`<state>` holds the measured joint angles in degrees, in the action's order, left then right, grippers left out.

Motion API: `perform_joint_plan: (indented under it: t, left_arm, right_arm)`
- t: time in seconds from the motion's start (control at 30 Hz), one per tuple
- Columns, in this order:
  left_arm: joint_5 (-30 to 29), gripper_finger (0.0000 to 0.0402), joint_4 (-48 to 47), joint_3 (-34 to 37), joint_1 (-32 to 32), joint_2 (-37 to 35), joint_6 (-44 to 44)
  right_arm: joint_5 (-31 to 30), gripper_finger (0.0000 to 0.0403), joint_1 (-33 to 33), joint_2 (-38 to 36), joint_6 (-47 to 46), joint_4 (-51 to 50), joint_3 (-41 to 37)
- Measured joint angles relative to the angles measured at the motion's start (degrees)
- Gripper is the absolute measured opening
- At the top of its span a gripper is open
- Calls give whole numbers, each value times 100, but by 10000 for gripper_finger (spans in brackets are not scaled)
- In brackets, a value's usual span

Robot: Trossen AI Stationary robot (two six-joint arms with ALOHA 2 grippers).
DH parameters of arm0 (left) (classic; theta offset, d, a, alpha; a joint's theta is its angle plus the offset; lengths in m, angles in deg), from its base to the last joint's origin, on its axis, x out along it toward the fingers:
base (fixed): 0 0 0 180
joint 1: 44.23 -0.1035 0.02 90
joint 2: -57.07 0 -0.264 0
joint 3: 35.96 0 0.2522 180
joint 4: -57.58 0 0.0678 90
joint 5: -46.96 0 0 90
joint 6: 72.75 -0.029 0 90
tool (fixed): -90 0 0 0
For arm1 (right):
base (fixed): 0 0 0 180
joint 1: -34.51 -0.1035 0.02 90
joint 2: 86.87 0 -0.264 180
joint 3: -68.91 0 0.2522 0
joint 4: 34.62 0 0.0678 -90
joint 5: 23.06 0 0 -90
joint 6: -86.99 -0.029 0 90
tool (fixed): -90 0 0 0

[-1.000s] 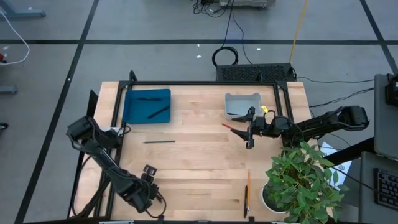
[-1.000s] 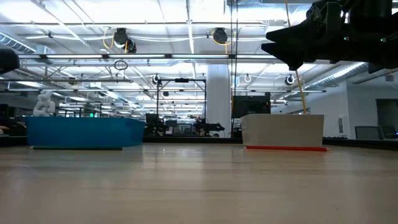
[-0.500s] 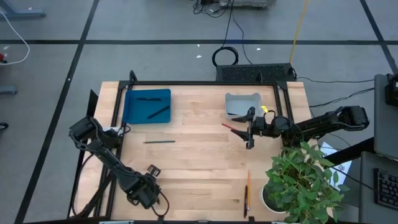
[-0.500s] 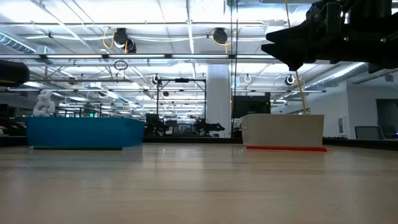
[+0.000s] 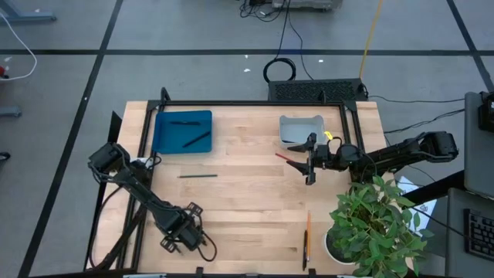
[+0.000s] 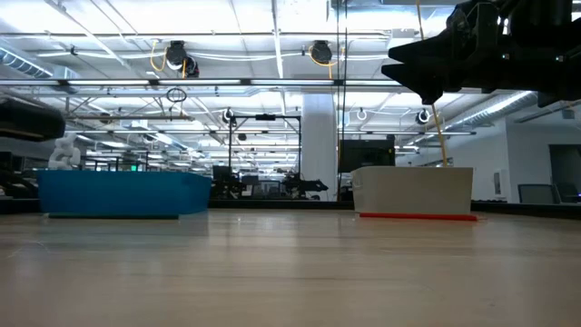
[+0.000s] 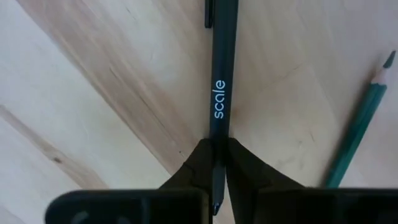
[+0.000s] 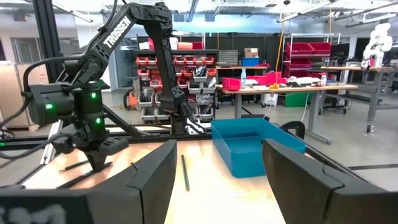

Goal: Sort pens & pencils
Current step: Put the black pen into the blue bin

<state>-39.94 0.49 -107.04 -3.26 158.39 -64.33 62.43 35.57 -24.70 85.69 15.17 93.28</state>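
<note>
One dark pen (image 7: 222, 74) lies flat on the wooden worktop (image 5: 247, 208) near its front left, and the left pincer (image 7: 213, 163) has closed on it, a finger on either side of the barrel toward one end. To judge by its look, the pen is light, stiff and smooth, so it could roll or swivel between the fingers; a hold nearer the middle would carry it more level than this end grip. White lettering along the barrel reads "scale". Just beside it lies a green pencil (image 7: 359, 126), slimmer and apart from the pen, untouched. Another green pencil lies loose farther back on the worktop, two pens rest in the blue tray (image 5: 183, 131), a red pencil (image 5: 287, 158) lies by the grey tray (image 5: 299, 128), and an orange pencil (image 5: 306, 238) sits near the front edge. Over by the grey tray the right pincer (image 5: 310, 161) hangs with its fingers wide apart, empty. On the left arm (image 8: 134, 25), seen from the right wrist, "TROSSEN" is printed.
</note>
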Motion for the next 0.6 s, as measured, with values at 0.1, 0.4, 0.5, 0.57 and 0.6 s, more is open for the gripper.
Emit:
perform_joint_plan:
  t: [0.1, 0.4, 0.5, 0.57, 0.6]
  left_arm:
    - [38, 22, 13, 6, -17, -37, 311]
    - [-833, 19, 71, 26, -118, -1062, 820]
    - [-1649, 19, 85, 20, -304, -1718, 831]
    - [-2195, 19, 234, 20, -472, -2141, 600]
    - [-2404, 19, 360, 20, -576, -2340, 380]
  right_arm:
    - [2, 226, 0, 0, -2, 0, 0]
    - [2, 226, 0, 0, -2, -18, 0]
    - [4, 226, -2, 0, -102, -36, 0]
    - [4, 226, -2, 0, -146, -49, 0]
    - [4, 226, -2, 0, -148, -63, 0]
